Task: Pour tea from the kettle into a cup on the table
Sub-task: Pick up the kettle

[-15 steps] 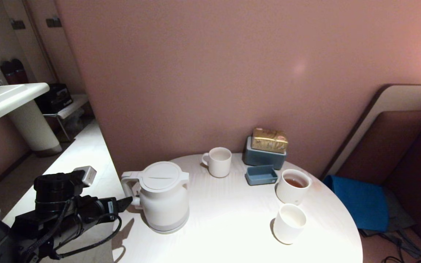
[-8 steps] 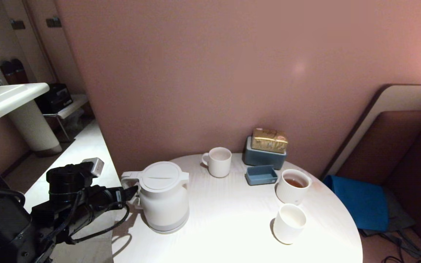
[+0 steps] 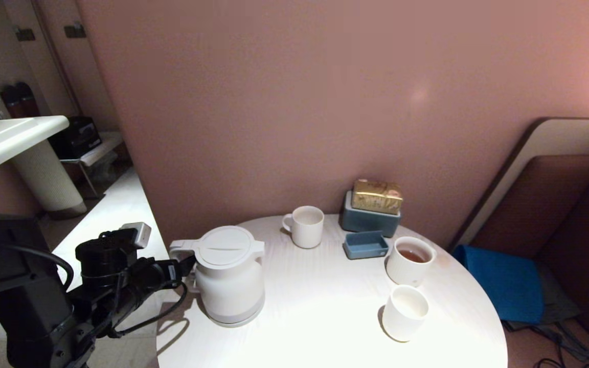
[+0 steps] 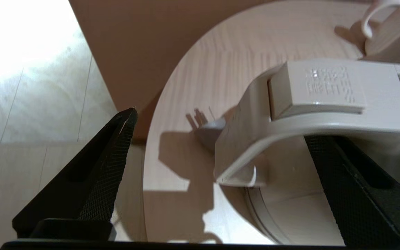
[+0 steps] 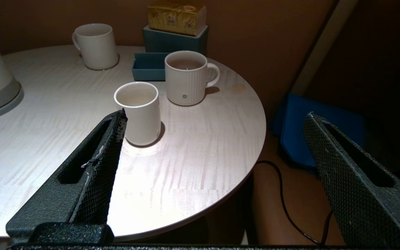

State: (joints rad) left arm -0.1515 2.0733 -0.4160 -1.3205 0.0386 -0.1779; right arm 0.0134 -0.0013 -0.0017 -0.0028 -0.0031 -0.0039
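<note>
The white kettle [image 3: 229,278] stands upright on the left of the round white table [image 3: 325,317]; any tea inside it is hidden. Its loop handle [image 4: 252,139] points left, and my left gripper [image 3: 186,266] is open astride that handle: one finger [image 4: 352,194] reaches inside the loop, the other [image 4: 106,173] stays outside, apart from it. The small handleless cup [image 3: 405,313] stands near the table's right front and looks empty. Off the table's near right edge, my right gripper [image 5: 215,114] hangs open and holds nothing, with the cup [image 5: 139,113] just beyond its left finger.
A wider ribbed mug [image 3: 410,260], whose handle shows in the right wrist view, holds reddish-brown tea [image 3: 412,255] behind the cup. Another mug [image 3: 304,226] stands at the back. A blue tray [image 3: 365,245], a blue box and a gold packet [image 3: 376,197] sit by the wall.
My left arm has pushed right toward the kettle, bringing its open fingers around the handle. Kettle and cups have not moved.
</note>
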